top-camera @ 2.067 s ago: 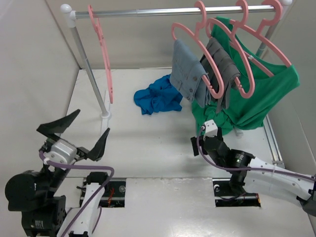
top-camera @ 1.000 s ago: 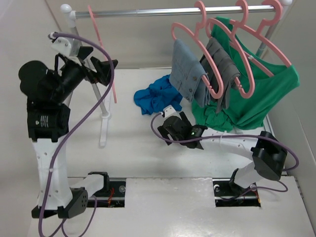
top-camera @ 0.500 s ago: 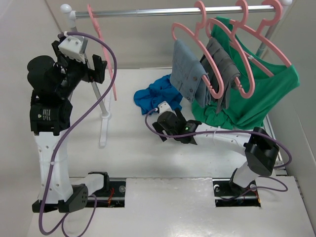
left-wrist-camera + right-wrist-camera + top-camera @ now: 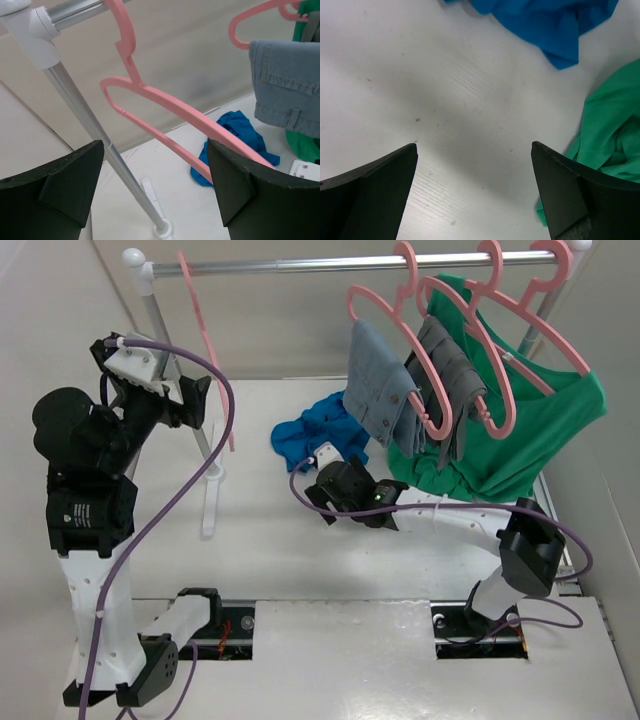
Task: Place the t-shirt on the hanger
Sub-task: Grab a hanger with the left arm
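Currently: both grippers spread, nothing held

T-shirt (image 4: 318, 435) lies crumpled on the table (image 4: 260, 540) near the middle of the far edge. Hanger (image 4: 165, 99) hangs bare on the rail (image 4: 350, 262) over the far-left corner. Left gripper (image 4: 195, 398) raised just beside the hanger, fingers wide. Right gripper (image 4: 318, 490) low over the table, just nearside of the t-shirt, fingers wide, empty.

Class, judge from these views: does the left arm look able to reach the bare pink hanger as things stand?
Probably yes. The left hand is open and faces the bare hanger, with nothing between them in the wrist view; only the rack post stands close beside the hanger.
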{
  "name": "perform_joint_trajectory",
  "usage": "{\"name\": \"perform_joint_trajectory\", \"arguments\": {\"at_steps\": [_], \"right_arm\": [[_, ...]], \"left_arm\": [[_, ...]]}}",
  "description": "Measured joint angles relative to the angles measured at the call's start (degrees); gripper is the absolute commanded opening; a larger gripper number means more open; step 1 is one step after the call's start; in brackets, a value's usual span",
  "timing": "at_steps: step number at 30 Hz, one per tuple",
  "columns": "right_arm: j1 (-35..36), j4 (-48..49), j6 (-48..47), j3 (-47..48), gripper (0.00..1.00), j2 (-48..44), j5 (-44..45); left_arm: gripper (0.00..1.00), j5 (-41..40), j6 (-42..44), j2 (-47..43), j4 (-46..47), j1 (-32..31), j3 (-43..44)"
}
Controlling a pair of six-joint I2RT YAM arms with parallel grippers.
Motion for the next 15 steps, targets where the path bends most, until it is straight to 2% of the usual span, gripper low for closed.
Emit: {"name": "perform_joint_trajectory", "arguments": {"at_steps": [1,2,5,15], "right_arm": [[0.3,0.0,-0.9,0.9,1.00,-0.1,0.0],[0.6,0.1,-2.0,1.8,1.00,-0.3,-0.2],[1.8,0.3,-4.4,4.5,1.00,-1.9,-0.6],[2.2,4.6,-8.4,17.4,1.00,-3.8,-3.4]], "left_arm": [[0.84,0.2,-0.7,-0.5,0.8,0.0,-0.5],[0.92,0.3,-1.4,-0.8,1.4,0.0,-0.9],[1.00,1.2,-3.6,-1.3,2.5,0.0,-1.2],[1.00,4.6,-7.2,-2.6,5.0,0.0,-1.8]]}}
